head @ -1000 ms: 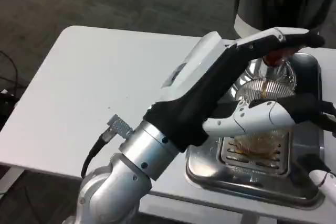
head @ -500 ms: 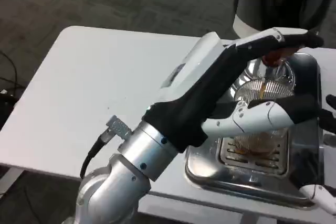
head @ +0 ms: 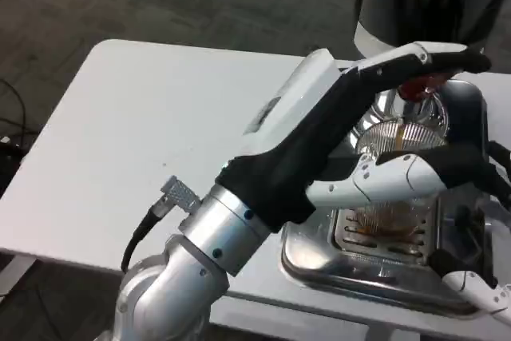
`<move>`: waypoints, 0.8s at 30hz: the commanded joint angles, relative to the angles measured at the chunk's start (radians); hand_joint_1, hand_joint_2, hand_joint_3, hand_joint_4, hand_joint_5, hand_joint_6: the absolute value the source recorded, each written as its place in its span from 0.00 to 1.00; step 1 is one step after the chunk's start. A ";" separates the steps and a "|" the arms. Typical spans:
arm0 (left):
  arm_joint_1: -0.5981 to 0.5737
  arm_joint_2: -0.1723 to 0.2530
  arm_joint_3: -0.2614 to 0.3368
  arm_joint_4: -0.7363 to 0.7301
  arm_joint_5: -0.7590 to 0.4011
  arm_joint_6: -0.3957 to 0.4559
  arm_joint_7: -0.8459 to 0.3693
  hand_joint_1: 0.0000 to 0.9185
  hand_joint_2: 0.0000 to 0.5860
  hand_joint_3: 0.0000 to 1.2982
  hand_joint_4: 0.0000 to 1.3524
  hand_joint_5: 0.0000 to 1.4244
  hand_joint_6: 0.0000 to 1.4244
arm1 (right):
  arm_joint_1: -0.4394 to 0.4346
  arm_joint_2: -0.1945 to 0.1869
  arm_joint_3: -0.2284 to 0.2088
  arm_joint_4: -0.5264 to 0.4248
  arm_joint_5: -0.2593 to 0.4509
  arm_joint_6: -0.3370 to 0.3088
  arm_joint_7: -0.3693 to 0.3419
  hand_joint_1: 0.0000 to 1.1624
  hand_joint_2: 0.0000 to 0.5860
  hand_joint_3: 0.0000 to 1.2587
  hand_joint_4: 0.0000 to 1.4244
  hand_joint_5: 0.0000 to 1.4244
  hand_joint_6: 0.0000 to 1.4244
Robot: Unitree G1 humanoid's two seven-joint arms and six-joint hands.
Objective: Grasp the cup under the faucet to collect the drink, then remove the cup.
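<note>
**Filling the cup under the tap**

The left hand (head: 391,117) is above a clear cup (head: 397,153), which stands on a metal drip tray (head: 319,265) and just below a red-handled tap (head: 419,85). Amber drink appears to stream into the cup. The right hand (head: 479,289) sits at the tray's near corner; its grip cannot be judged. Next, likely, lifting the cup clear without spilling.
</note>
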 commanded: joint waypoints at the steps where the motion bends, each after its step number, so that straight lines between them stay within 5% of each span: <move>1: 0.031 0.014 -0.003 0.001 0.011 0.011 -0.019 0.00 0.11 0.28 0.20 0.16 0.13 | -0.016 0.011 0.021 0.049 -0.015 -0.015 -0.012 0.60 0.29 0.03 0.07 0.09 0.14; 16: 0.036 0.016 0.003 0.000 0.011 0.009 -0.018 0.00 0.12 0.28 0.21 0.16 0.12 | -0.057 0.061 0.086 0.067 -0.032 -0.023 -0.061 0.61 0.29 0.03 0.09 0.11 0.15; 24: 0.034 0.013 0.002 0.008 0.008 0.004 -0.016 0.00 0.12 0.28 0.21 0.16 0.12 | -0.057 0.081 0.076 0.053 -0.043 -0.039 -0.105 0.62 0.29 0.03 0.10 0.12 0.16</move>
